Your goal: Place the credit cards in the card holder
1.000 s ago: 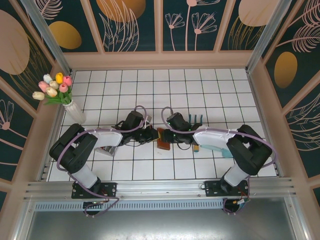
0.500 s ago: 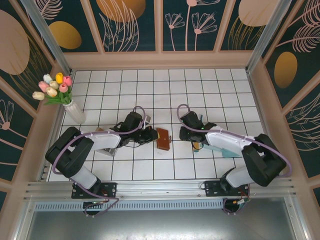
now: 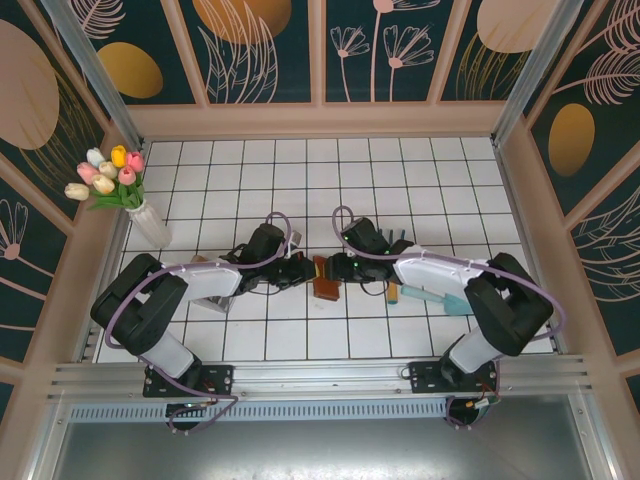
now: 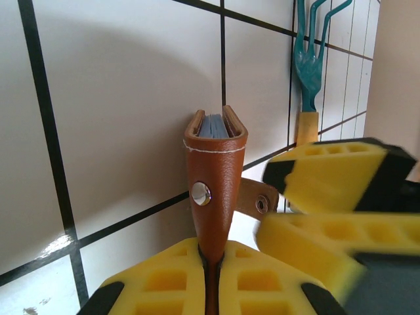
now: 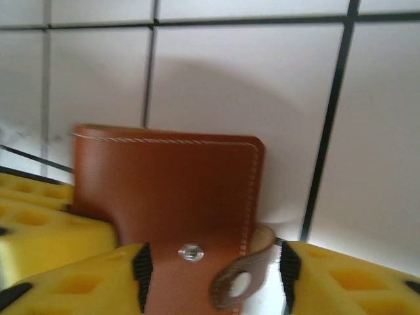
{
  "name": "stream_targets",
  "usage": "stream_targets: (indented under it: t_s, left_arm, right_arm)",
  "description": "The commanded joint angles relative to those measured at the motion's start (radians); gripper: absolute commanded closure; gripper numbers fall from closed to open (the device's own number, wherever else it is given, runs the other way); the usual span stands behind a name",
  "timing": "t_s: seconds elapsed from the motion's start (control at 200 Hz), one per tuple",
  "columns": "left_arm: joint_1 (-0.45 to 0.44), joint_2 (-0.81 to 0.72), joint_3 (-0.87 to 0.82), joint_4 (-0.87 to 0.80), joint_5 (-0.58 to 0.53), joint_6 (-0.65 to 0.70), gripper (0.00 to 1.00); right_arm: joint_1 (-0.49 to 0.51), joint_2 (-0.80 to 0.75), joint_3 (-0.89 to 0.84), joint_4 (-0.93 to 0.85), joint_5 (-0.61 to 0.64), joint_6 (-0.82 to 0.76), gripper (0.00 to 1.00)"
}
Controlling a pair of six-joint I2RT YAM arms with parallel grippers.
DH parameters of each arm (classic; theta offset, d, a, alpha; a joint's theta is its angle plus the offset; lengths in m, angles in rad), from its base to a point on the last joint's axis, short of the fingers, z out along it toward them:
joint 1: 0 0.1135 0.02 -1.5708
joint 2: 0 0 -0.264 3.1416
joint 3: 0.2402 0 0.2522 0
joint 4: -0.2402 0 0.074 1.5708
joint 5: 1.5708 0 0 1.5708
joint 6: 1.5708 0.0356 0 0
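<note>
Left wrist, left jaws clamping shut on holder (image 4: 213, 164), right jaws hovering parted astride its tab (image 4: 257, 202), above bench (image 4: 131, 98).

Top external sits high behind the arm bases, tilted down and forward, far enough back to take in the whole tiled table (image 3: 300, 170) and the walls around it. Left wrist is low and very near, looking along the left gripper (image 4: 211, 254) at the card holder (image 4: 213, 170) edge-on. Right wrist is closer yet, looking over the right gripper (image 5: 210, 262) at the holder's flat leather side. All three share the holder at mid-table, and each wrist view catches the other arm's yellow fingers (image 4: 328, 174).
</note>
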State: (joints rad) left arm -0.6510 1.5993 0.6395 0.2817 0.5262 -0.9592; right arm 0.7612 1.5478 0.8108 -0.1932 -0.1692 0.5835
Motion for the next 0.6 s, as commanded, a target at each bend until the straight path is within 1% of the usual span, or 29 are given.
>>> stream_targets:
  t_s: [0.0,0.06,0.125,0.185,0.23,0.28,0.33,0.38,0.42,0.47,0.495,0.54,0.596]
  left_arm:
    - [0.004,-0.013,-0.004,-0.028,-0.024,0.013,0.90]
    - [0.004,-0.016,-0.009,-0.037,-0.032,0.017,0.88]
    - [0.004,-0.015,-0.011,-0.056,-0.041,0.025,0.87]
    - [0.003,-0.021,-0.014,-0.090,-0.061,0.037,0.86]
    - [0.004,-0.029,-0.018,-0.106,-0.071,0.044,0.79]
    - [0.004,-0.041,-0.029,-0.116,-0.076,0.045,0.77]
    - [0.003,-0.053,-0.035,-0.129,-0.078,0.046,0.74]
    - [0.004,-0.070,-0.037,-0.157,-0.089,0.050,0.65]
    - [0.004,-0.094,-0.040,-0.185,-0.109,0.054,0.64]
    - [0.003,-0.135,-0.038,-0.221,-0.138,0.064,0.63]
    - [0.004,-0.157,-0.032,-0.253,-0.167,0.068,0.60]
    - [0.004,-0.203,-0.018,-0.308,-0.224,0.069,0.55]
    - [0.004,-0.263,-0.006,-0.356,-0.282,0.073,0.52]
  right_arm:
    - [-0.010,0.000,-0.024,-0.046,0.067,0.007,0.57]
    - [-0.022,-0.016,-0.054,-0.045,0.071,0.001,0.68]
    - [-0.035,-0.044,-0.082,-0.046,0.080,-0.006,0.79]
    - [-0.057,-0.067,-0.106,-0.040,0.060,-0.018,0.88]
    - [-0.078,-0.076,-0.122,-0.029,0.020,-0.038,0.93]
    - [-0.094,-0.077,-0.131,-0.026,-0.021,-0.073,0.97]
    - [-0.102,-0.074,-0.133,-0.029,-0.061,-0.121,0.98]
    - [-0.104,-0.071,-0.131,-0.037,-0.086,-0.166,0.98]
    - [-0.103,-0.067,-0.129,-0.047,-0.089,-0.196,0.97]
    - [-0.100,-0.062,-0.121,-0.063,-0.120,-0.251,0.93]
    - [-0.101,-0.061,-0.114,-0.075,-0.118,-0.265,0.91]
    - [-0.100,-0.061,-0.101,-0.095,-0.097,-0.273,0.87]
    - [-0.109,-0.064,-0.086,-0.118,-0.039,-0.256,0.80]
